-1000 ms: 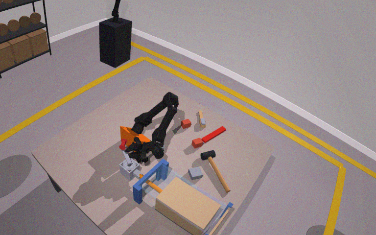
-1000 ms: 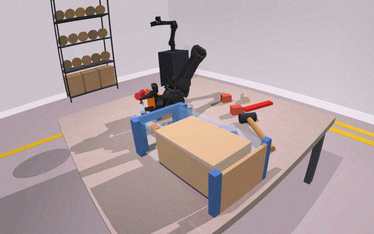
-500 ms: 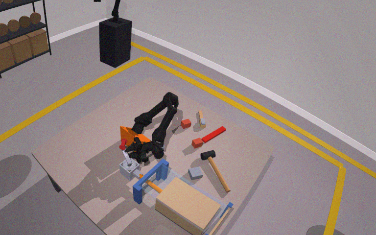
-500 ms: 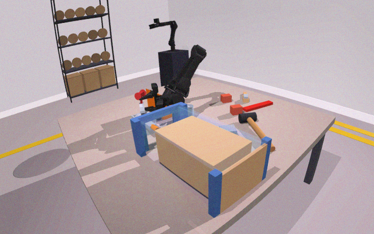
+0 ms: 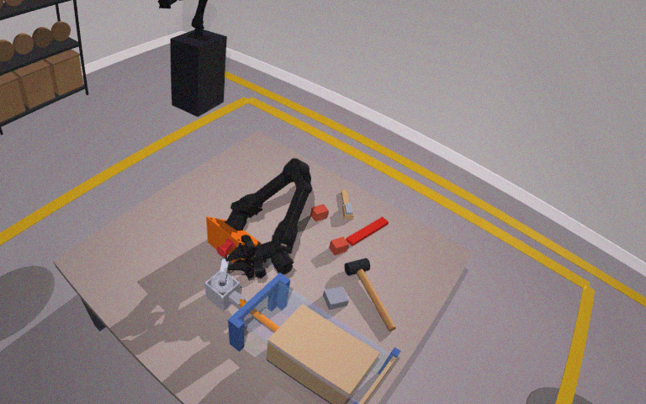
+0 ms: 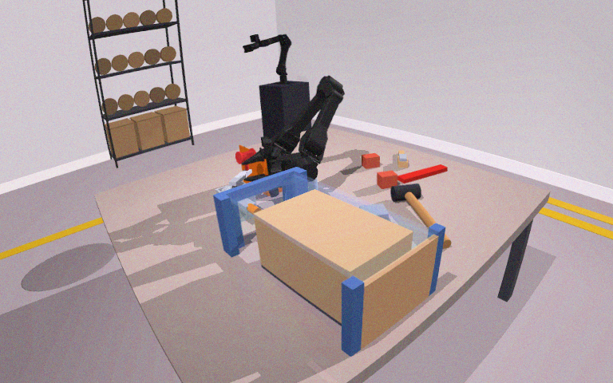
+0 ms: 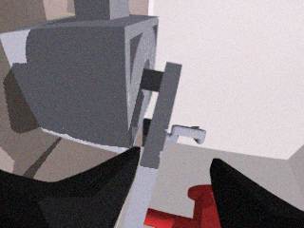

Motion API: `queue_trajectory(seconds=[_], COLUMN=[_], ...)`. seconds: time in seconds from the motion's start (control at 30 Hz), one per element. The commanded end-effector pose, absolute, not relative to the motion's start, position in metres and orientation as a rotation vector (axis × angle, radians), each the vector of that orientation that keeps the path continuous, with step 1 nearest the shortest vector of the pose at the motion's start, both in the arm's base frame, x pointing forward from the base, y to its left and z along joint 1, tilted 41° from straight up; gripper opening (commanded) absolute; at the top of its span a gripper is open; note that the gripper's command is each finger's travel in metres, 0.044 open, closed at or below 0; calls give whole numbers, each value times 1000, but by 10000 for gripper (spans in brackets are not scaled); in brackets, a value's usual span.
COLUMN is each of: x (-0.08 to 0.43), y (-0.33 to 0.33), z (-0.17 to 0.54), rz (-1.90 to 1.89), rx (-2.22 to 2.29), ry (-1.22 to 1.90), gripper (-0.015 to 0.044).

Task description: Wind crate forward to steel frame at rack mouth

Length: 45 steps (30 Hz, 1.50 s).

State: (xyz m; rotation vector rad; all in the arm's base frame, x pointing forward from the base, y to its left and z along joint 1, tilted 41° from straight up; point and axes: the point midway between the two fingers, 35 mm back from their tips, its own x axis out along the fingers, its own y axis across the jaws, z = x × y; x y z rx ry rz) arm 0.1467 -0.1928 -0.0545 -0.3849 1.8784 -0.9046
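The tan crate (image 5: 324,342) (image 6: 329,227) sits flat in the clear-panelled cubby, a gap behind the blue frame (image 5: 259,299) (image 6: 262,179). An orange strap (image 5: 265,320) (image 6: 253,207) runs from its front toward the grey winch (image 5: 216,295) (image 7: 76,85). The winch handle stands on the winch: its grey arm (image 5: 223,270) (image 7: 163,109) shows, with its red grip (image 5: 225,247) (image 6: 246,155) (image 7: 204,204). A dark key end points into the winch; its seating depth is unclear. My gripper (image 5: 230,263) (image 6: 248,169) (image 7: 177,159) is part open beside the handle, not clamped on the grip.
An orange panel (image 5: 219,232) (image 6: 259,168) is close behind my gripper. Right of the arm are two red blocks (image 5: 320,212) (image 5: 338,246), a red bar (image 5: 368,231), a mallet (image 5: 376,300), a grey block (image 5: 336,297) and a small wooden-handled tool (image 5: 345,199).
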Motion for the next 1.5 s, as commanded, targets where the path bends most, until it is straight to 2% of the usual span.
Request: queue_trajectory(seconds=[0.0,0.33,0.63,1.37,1.47], x=[171,174,164,164,158], y=[-158,-153,-217,-216,-221], z=[-15,-5,65,64,50], rz=[-924,-929,-924,-924,-873], rx=[-388,-391,-409,-401,-238], ry=[1867,1868,1865,1864,1927], gripper=[240,240,240,240,319])
